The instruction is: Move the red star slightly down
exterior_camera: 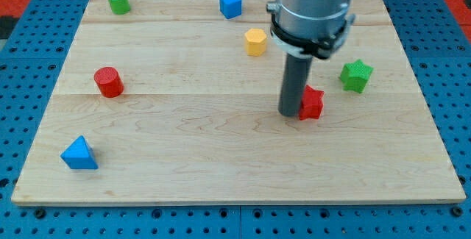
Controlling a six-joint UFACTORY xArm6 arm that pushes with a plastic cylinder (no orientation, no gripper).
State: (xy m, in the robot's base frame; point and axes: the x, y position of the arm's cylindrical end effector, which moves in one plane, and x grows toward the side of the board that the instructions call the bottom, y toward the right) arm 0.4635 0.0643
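Observation:
The red star [313, 104] lies on the wooden board [221, 158], right of centre. My tip [289, 113] rests on the board right beside the star's left side, touching or almost touching it. The dark rod rises from there to the grey arm body at the view's top and hides part of the star's left edge.
A green star [356, 75] sits up and right of the red star. A yellow hexagon [255, 41] and a blue cube [230, 4] lie toward the top. A green cylinder [118, 1] is top left, a red cylinder [109, 81] at left, a blue triangle [79, 154] bottom left.

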